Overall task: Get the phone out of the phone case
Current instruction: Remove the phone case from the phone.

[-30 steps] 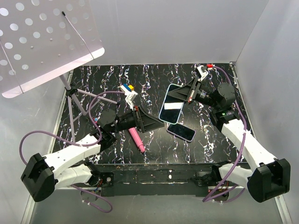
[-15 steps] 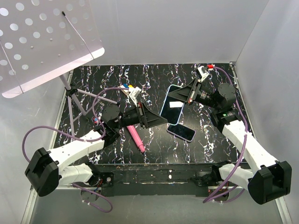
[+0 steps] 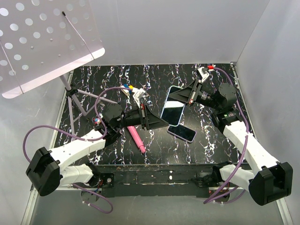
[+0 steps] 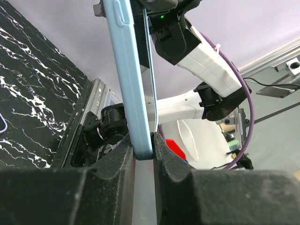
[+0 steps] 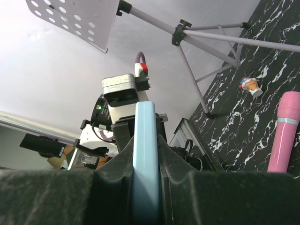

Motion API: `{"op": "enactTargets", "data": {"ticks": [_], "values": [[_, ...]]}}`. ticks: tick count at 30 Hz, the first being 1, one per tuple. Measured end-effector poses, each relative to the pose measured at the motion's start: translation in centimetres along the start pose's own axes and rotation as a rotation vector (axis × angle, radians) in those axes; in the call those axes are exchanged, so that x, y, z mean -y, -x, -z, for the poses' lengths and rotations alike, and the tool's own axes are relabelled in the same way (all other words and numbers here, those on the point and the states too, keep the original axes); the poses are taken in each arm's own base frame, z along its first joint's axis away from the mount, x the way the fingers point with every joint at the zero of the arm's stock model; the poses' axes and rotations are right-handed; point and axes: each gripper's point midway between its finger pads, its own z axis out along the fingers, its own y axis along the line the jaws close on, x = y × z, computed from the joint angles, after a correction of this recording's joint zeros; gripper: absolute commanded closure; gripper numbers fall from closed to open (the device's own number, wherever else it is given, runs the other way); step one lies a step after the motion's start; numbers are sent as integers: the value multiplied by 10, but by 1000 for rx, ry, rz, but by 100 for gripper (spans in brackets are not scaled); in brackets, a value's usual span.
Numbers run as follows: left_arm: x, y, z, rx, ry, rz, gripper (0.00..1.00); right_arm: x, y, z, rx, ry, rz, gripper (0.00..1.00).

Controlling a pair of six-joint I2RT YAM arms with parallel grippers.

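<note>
The left gripper [image 3: 162, 123] has just pinched the 7 o'clock end of the phone case [image 4: 125, 79], phone [image 3: 172, 110] inside, clamped aloft by the right gripper [image 3: 173, 96] at 2 o'clock over the table [image 3: 215, 143], so peeling can start.

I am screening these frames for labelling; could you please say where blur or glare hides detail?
Top external: sharp, faint sheen on the phone screen. Left wrist: left gripper's fingers dark and soft, phone case crisp. Right wrist: right gripper's fingers blurred.

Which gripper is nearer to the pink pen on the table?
Left. The left gripper holds the phone case just right of the pink pen; the right gripper holds the case's far end, farther off.
</note>
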Motion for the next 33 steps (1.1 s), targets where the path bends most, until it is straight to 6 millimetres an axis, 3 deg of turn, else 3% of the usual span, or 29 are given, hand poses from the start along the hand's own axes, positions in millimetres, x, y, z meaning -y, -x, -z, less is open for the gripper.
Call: {"op": "enactTargets", "data": {"ticks": [3,16,23,33], "values": [[2,-2,-1,-27,-11,-10,100,-5,-1,1,-10,16,16,99],[27,-14,-2,-210,-192,-386,100,-31,-13,5,-123,84,-46,99],[24,-16,-10,-267,-272,-369,100,-41,-11,9,-129,129,-1,99],[15,-11,-16,-274,-172,-253,100,-54,-4,9,-87,209,107,99]]}}
